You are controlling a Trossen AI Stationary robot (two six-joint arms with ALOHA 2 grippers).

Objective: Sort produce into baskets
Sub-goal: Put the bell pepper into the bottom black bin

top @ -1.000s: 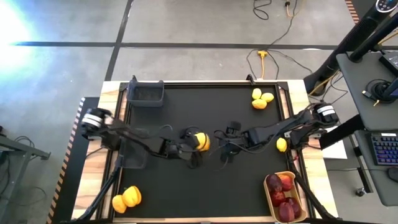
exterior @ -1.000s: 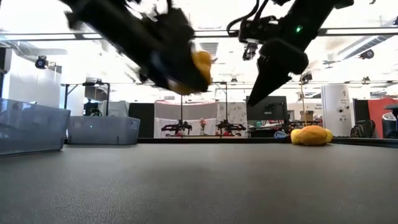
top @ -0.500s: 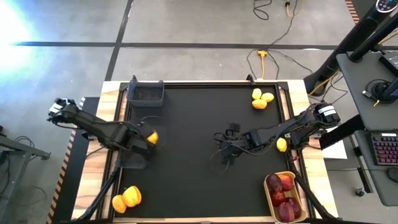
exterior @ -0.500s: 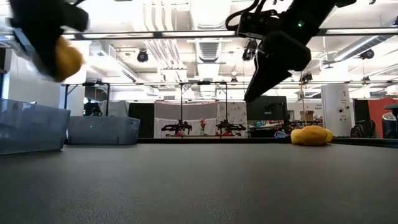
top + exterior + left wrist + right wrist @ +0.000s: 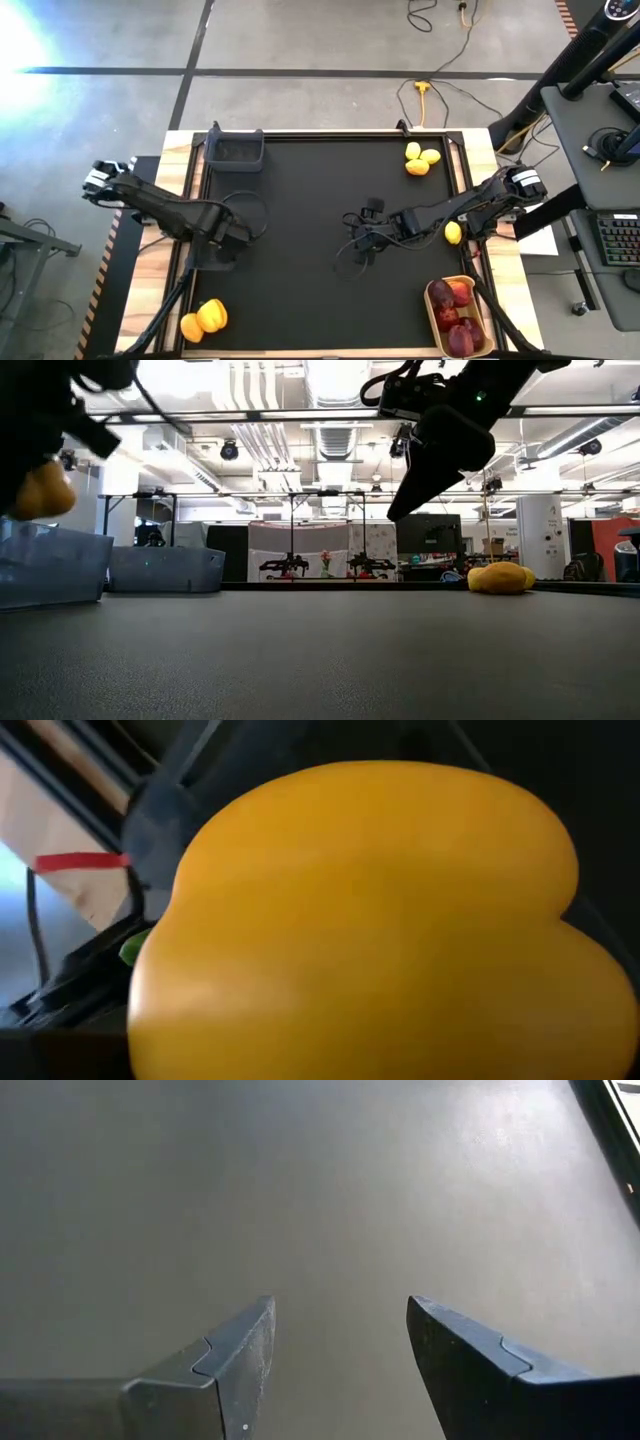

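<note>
Gripping yellow pepper [image 5: 360,920], left jaws.

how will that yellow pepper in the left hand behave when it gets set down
The yellow pepper looks smooth and glossy, so it may slip in the left hand. Its rounded, lobed body would probably rock or roll a little. It seems stiff, holding its shape.

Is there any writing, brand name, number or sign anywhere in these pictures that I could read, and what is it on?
No readable text in any view.
Red strip in the left wrist view: plain red, no letters visible.
Device at the high view's top right corner: a light ring shows, no legible marks.
Room behind the table in the low view: any signs there are too small and blurred to read.
Pepper, baskets and table mat: no labels visible.
</note>
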